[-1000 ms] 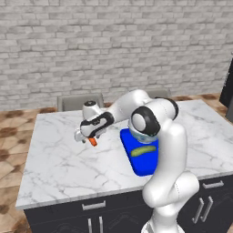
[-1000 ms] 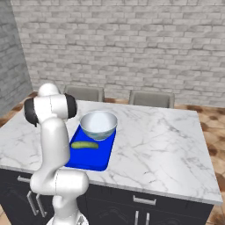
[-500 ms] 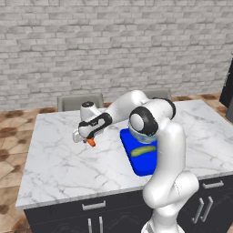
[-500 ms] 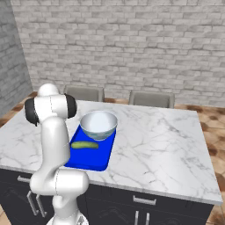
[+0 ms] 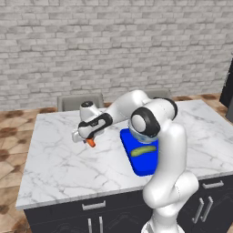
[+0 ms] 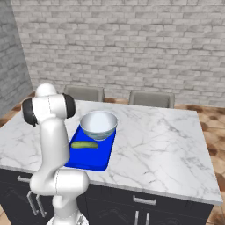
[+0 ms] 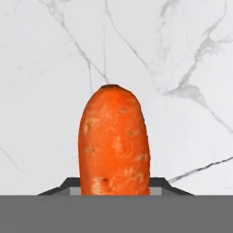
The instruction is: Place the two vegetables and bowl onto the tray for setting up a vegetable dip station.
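My gripper (image 5: 87, 138) reaches low over the left middle of the marble counter and is shut on the small orange carrot (image 5: 91, 143). In the hand view the carrot (image 7: 114, 141) stands between the two dark fingertips (image 7: 68, 184), pointing away over the marble. The blue tray (image 6: 90, 159) lies at the counter's front edge. On it rest the green cucumber (image 6: 85, 144) and, at its far end, the pale bowl (image 6: 99, 124). From the left base view the tray (image 5: 142, 167) and cucumber (image 5: 143, 150) show to the right of the gripper, partly behind my arm.
The marble counter (image 5: 59, 159) has bare surface left of and in front of the gripper. Two grey chairs (image 6: 85, 93) (image 6: 150, 99) stand behind the counter, against a brick wall. Dark cabinet fronts run below the front edge.
The jaws have closed from wide open onto the carrot. The arm has barely moved, and tray, bowl and cucumber stay put.
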{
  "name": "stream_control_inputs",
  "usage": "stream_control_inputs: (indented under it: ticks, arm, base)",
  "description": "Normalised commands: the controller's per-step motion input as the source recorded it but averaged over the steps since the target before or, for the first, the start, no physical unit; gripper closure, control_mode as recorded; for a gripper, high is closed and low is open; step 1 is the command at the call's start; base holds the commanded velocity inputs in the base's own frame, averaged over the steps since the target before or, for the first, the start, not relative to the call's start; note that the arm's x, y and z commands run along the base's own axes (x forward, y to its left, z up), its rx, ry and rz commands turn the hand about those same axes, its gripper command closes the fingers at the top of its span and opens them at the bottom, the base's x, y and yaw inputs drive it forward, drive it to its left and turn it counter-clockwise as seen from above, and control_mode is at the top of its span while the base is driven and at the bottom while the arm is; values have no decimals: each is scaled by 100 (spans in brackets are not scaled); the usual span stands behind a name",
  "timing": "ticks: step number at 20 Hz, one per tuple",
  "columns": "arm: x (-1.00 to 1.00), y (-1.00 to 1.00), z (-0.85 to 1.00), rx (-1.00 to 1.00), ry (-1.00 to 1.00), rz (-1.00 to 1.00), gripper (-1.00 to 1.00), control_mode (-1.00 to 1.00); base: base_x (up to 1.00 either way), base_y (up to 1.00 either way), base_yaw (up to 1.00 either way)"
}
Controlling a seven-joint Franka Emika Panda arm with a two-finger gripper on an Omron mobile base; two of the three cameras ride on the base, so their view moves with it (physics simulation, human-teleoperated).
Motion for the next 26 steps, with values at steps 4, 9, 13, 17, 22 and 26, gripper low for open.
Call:
stream_control_inputs:
  ticks: [4, 9, 13, 17, 22, 26]
  arm:
    - [-32, -14, 47, 0, 0, -21, 100, -100]
    - [-30, -23, 31, 0, 0, -24, 100, -100]
    - [-15, -44, 9, 0, 2, -28, 100, -100]
    - [-13, -16, 5, 0, 4, -36, 100, -100]
    - [-6, -9, 6, 0, 11, -39, 100, -100]
    - [-8, -38, 41, 2, 3, -30, 100, -100]
  base:
    - [0, 0, 0]
    - [0, 0, 0]
    - [0, 0, 0]
    - [0, 0, 0]
    - [0, 0, 0]
    - [0, 0, 0]
